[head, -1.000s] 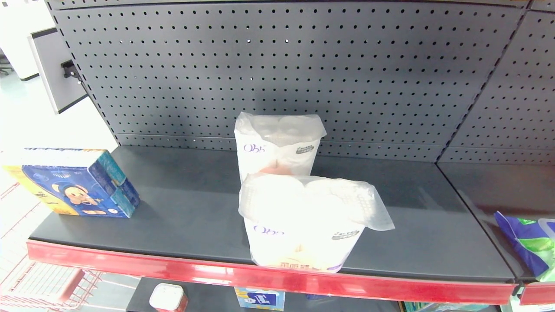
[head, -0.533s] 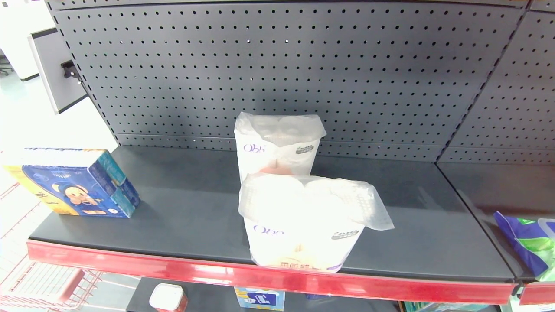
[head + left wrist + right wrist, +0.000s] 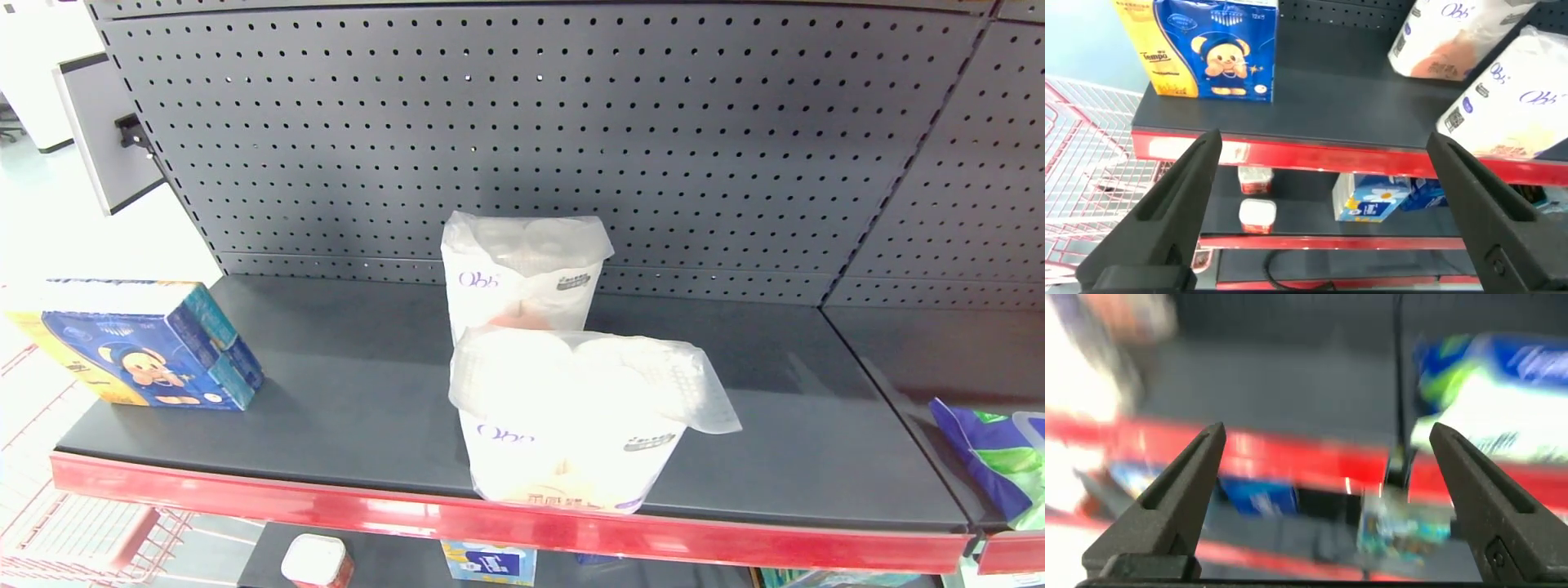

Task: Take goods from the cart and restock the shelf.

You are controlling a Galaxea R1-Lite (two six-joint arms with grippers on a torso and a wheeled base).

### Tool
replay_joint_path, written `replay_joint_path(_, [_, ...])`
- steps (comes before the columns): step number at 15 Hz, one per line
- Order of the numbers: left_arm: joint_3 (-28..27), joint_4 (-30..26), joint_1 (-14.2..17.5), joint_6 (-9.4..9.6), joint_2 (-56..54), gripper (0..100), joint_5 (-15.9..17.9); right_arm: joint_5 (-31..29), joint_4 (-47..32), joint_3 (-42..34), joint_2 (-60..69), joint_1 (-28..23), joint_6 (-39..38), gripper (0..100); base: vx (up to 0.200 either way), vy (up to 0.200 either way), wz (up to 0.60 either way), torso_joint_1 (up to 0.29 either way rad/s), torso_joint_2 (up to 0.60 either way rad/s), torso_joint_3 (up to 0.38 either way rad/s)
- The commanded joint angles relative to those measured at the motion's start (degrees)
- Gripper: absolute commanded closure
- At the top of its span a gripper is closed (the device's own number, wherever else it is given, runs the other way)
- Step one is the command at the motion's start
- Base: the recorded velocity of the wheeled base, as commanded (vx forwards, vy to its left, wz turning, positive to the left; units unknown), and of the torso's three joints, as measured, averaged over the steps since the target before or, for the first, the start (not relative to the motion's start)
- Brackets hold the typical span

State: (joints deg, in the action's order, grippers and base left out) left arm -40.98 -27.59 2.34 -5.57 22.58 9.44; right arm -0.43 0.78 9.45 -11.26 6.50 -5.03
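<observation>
Our left gripper [image 3: 1323,208] and right gripper [image 3: 1323,506] hang, jaws apart, before the shelf [image 3: 351,384]; front roll pack [image 3: 563,425] and rear roll pack [image 3: 522,269] stand mid-shelf, blue box [image 3: 147,347] at its left end.

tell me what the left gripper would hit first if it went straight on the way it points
Probably the shelf's red front edge: it lies midway between the open jaws of the left gripper. How far off it is, the picture doesn't settle.

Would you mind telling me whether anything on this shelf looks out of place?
The blue cartoon-printed tissue pack sits askew at the grey shelf's left end, apparently jutting past it. The front white plastic-wrapped roll pack stands right at the red front edge.
</observation>
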Motion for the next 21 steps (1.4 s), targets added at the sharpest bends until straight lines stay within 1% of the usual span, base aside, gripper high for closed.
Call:
replay_joint_path(1, [-0.06,0.17,-0.06,0.03,0.45,0,-0.03,-0.36,0.45,32.48,-36.02,-0.78,-9.12,0,0.000,0.000,0.00,0.000,0.00,0.000])
replay_joint_path(2, [-0.15,0.25,-0.06,0.03,0.27,0,-0.03,0.08,0.80,33.36,-41.47,-0.35,-4.11,0,0.000,0.000,0.00,0.000,0.00,0.000])
replay_joint_path(3, [-0.06,0.25,-0.06,0.03,0.27,0,-0.12,0.95,0.98,32.92,-45.43,0.80,-3.31,0,0.000,0.000,0.00,0.000,0.00,0.000])
replay_joint_path(4, [0.03,0.17,-0.06,0.12,0.27,0,-0.12,2.71,0.36,32.21,-49.56,3.26,-5.69,0,0.000,0.000,0.00,0.000,0.00,0.000])
replay_joint_path(6, [-0.15,0.52,-0.06,0.21,0.89,0,-0.29,2.89,0.27,32.74,-58.08,6.95,-9.91,0,0.000,0.000,0.00,0.000,0.00,0.000])
replay_joint_path(8, [-0.15,1.04,-0.06,0.21,0.98,0,-0.38,2.89,0.27,33.09,-63.62,11.08,-9.99,0,0.000,0.000,0.00,0.000,0.00,0.000])
replay_joint_path(10, [-0.24,1.04,-0.06,0.21,0.98,0,-1.17,3.06,0.27,32.92,-66.87,15.91,-10.08,0,0.000,0.000,0.00,0.000,0.00,0.000])
replay_joint_path(12, [-0.32,1.04,-0.06,0.21,1.07,0,-1.53,2.89,0.19,33.09,-69.33,18.73,-10.17,0,0.000,0.000,0.00,0.000,0.00,0.000])
replay_joint_path(15, [-0.41,1.13,-0.06,0.30,1.59,0,-1.96,2.62,0.10,31.95,-71.18,20.31,-10.08,0,0.000,0.000,0.00,0.000,0.00,0.000])
replay_joint_path(17, [-0.32,2.27,-0.06,0.30,2.21,0,-1.96,2.54,-0.43,31.33,-71.18,23.56,-10.08,0,0.000,0.000,0.00,0.000,0.00,0.000])
replay_joint_path(18, [-0.41,2.71,-0.06,0.30,2.65,0,-1.96,2.45,-2.71,31.69,-71.27,25.14,-9.99,0,0.000,0.000,0.00,0.000,0.00,0.000])
replay_joint_path(19, [-0.32,3.15,-0.06,0.30,2.82,0,-1.96,1.66,-3.94,31.86,-71.62,26.37,-9.99,0,0.000,0.000,0.00,0.000,0.00,0.000])
replay_joint_path(21, [-0.32,4.12,-0.06,0.30,3.44,0,-2.05,-0.19,-3.94,31.95,-72.58,27.08,-10.08,0,0.000,0.000,0.00,0.000,0.00,0.000])
